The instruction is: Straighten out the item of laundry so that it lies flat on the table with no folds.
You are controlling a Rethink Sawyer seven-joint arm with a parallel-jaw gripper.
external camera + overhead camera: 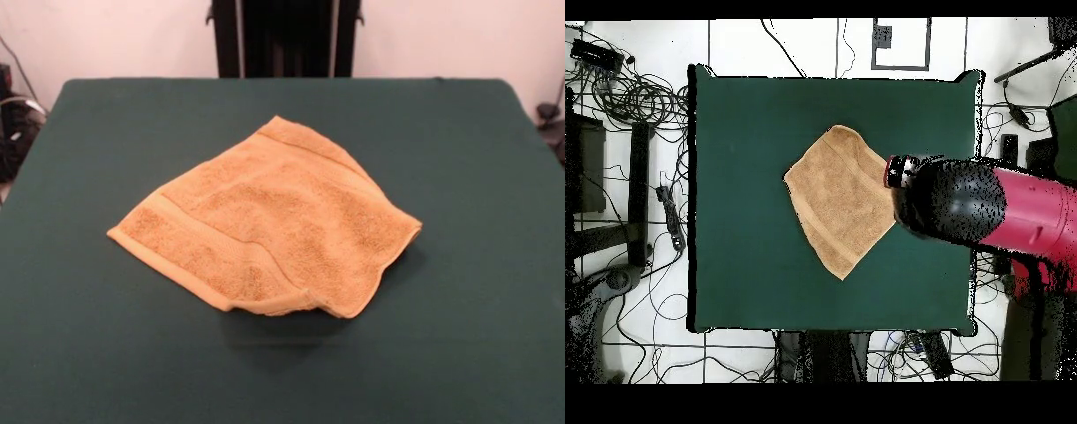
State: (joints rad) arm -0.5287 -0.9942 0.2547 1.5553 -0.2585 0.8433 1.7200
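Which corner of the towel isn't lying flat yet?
On the towel, the corner nearest the front camera: its edge rolls under and shadows the table, while the left and far corners lie flat.

Tangled cables on white floor (around the table).

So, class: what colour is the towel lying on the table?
Golden tan towel, seen best in the front view against the dark green table.
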